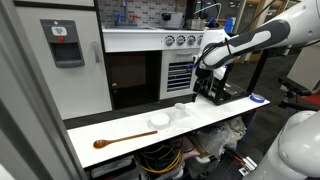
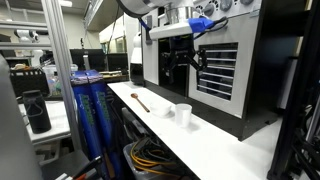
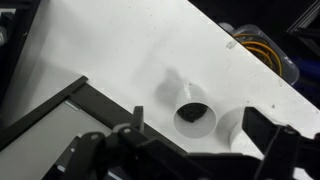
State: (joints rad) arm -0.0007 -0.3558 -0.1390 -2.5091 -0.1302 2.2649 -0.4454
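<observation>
Robotics lab w/ mock kitchen setup. White counter (image 1: pixel 120 128) fronts a play oven (image 1: pixel 150 62) w/ knobs (image 1: pixel 179 40). Loose cables (image 2: pixel 150 156) underneath, alu frame post (image 2: pixel 60 70), cluttered benches (image 2: pixel 28 72) in bkgd.
</observation>
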